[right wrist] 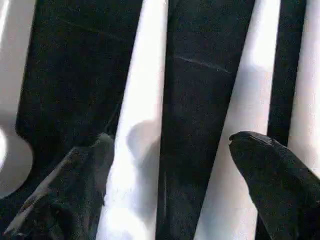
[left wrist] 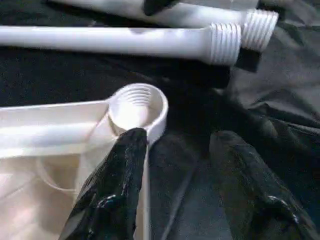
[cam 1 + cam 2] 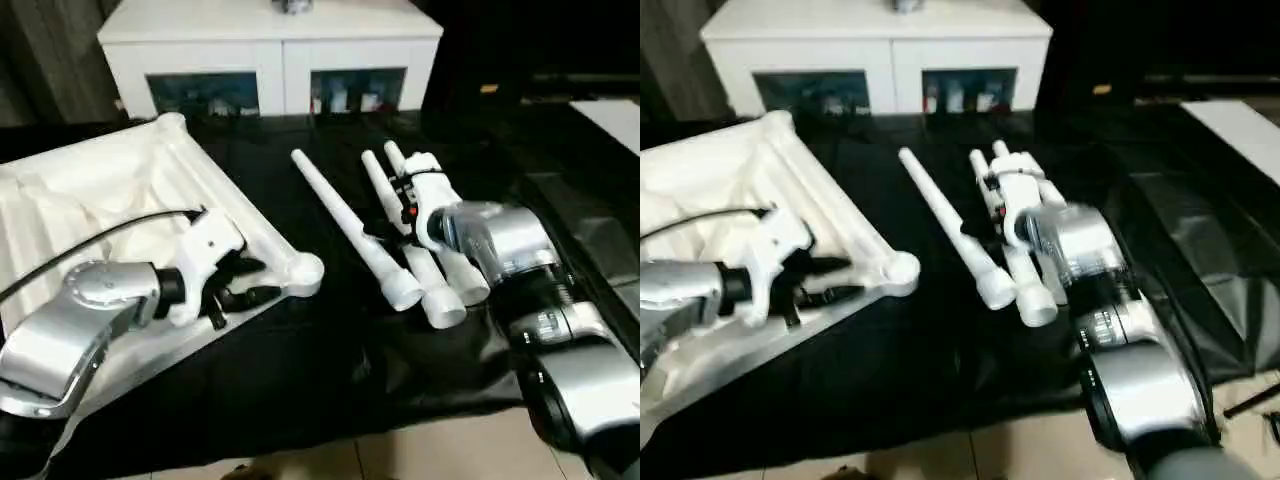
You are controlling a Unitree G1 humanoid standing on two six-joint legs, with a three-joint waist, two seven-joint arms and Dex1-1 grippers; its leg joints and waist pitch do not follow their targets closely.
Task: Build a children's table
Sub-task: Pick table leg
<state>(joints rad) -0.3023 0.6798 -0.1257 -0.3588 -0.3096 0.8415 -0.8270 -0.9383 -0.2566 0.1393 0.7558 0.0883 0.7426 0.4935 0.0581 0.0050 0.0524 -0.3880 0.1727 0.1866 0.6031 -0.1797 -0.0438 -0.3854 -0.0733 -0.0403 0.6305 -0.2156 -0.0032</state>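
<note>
Left eye view: the table top (image 3: 110, 190) lies underside up at the black cloth's (image 3: 300, 390) left edge, three legs (image 3: 355, 232) beside it toward the right.

Left wrist view: left fingers (image 2: 115, 195) apart, one at the threaded corner socket (image 2: 137, 106).

Right wrist view: right fingers (image 1: 277, 175) spread wide over two legs, holding nothing.

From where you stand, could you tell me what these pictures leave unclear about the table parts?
- Legs: three lie on the black cloth; a fourth cannot be made out, since the right gripper and its forearm cover the area beside them.
- Table top: its near and left corners are cut off by the head view's edge and hidden under the left arm.
- Corner socket: its thread depth is partly blocked by a finger of the left gripper.
</note>
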